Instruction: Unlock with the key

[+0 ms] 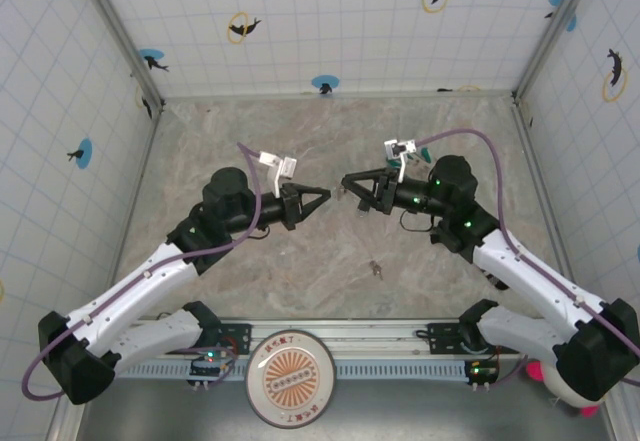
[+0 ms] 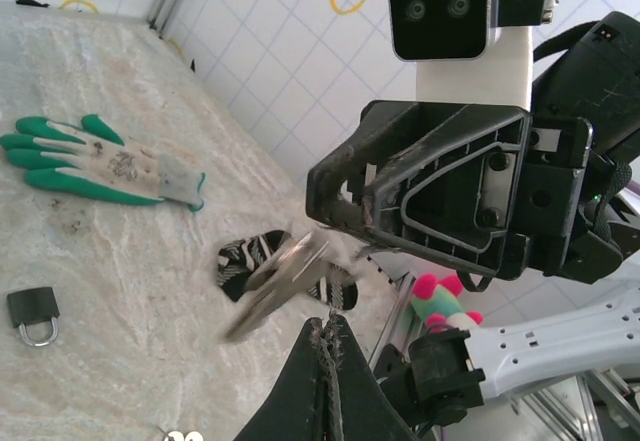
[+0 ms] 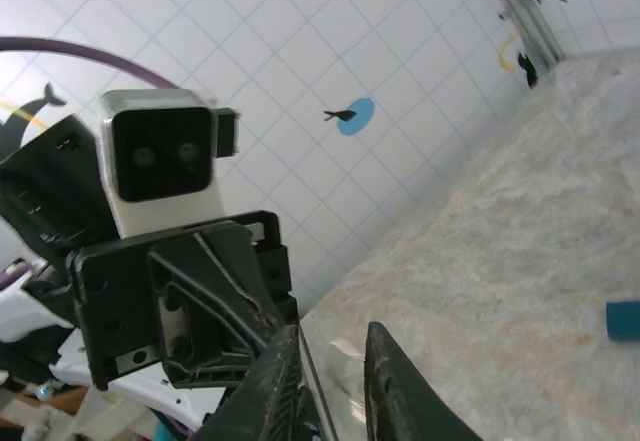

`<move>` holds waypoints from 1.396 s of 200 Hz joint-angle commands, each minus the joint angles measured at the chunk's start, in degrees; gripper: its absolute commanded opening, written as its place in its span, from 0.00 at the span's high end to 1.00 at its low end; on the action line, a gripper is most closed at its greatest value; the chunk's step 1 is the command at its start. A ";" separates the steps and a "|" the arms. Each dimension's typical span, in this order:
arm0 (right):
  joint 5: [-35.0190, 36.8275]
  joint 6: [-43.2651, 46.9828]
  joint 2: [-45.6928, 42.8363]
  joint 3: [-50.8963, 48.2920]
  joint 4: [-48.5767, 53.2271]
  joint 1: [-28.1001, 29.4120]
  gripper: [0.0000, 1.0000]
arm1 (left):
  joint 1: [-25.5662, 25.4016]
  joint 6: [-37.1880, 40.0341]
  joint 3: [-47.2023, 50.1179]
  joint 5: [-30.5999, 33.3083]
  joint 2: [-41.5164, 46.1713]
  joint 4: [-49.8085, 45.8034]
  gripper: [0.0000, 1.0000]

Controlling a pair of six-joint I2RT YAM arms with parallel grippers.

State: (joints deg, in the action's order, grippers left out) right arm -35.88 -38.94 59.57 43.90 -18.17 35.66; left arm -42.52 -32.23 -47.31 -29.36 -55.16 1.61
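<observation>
**Left gripper** (image 1: 324, 196): clenched on nothing, raised over mid-table, nose to nose with its partner.

**Key** (image 2: 275, 286): a blurred silver streak in the air just under the right gripper's tips, between the two grippers. It looks loose.

**Right gripper** (image 1: 348, 181): jaws parted. In its own wrist view, the blurred key shows in the gap.

**Step, by judgement:** the key is being passed or let go, and the lock is not yet reached. The next move calls for a firm pinch on the key's bow, blade free, then a carry to the padlock (image 2: 32, 313).

**Views:** the left wrist view supplies the padlock, flat on the table near a green-and-white glove (image 2: 100, 161). The right wrist view supplies a teal block (image 3: 622, 319).
</observation>
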 commanded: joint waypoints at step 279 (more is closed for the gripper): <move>46.65 8.96 32.12 9.87 36.85 19.76 0.66 | 1.65 -13.03 11.85 25.41 0.07 -17.69 0.50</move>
State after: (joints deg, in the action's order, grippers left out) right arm 10.72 -29.28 89.14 50.92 18.55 54.81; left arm -41.45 -44.03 -36.25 -5.02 -55.16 -15.86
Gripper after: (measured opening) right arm 0.337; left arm 0.501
